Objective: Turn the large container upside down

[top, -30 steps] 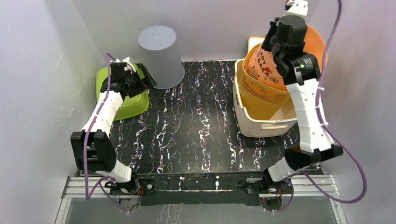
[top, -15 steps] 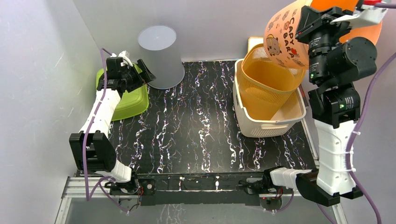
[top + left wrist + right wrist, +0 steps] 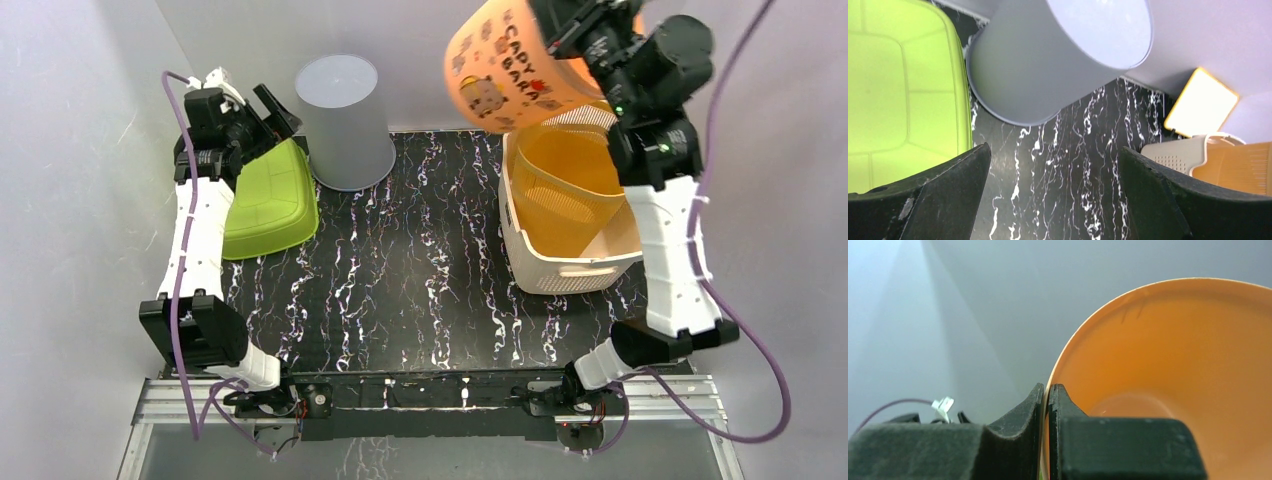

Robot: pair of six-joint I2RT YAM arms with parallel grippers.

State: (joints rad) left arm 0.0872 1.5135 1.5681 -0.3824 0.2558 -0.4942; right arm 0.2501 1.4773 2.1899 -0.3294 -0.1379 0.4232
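The large orange bucket (image 3: 505,65) with cartoon print hangs high over the back of the table, tipped on its side with its base to the left. My right gripper (image 3: 566,28) is shut on its rim; in the right wrist view the fingers (image 3: 1048,395) pinch the thin rim, with the orange inside (image 3: 1173,365) to the right. My left gripper (image 3: 272,108) is open and empty, raised by the back left wall, above the green container (image 3: 265,200) and next to the grey bucket (image 3: 345,120). Its open fingers (image 3: 1055,195) frame bare tabletop.
The grey bucket (image 3: 1058,55) stands upside down at the back. The green container (image 3: 898,90) lies upside down at the left. An orange mesh basket (image 3: 575,185) sits inside a cream basket (image 3: 560,268) at the right. A yellow-edged lid (image 3: 1200,102) leans behind it.
My right arm has swung the orange bucket up out of the baskets and leftward, tipping it onto its side. My left gripper has lifted off the green container and drawn back to the left.
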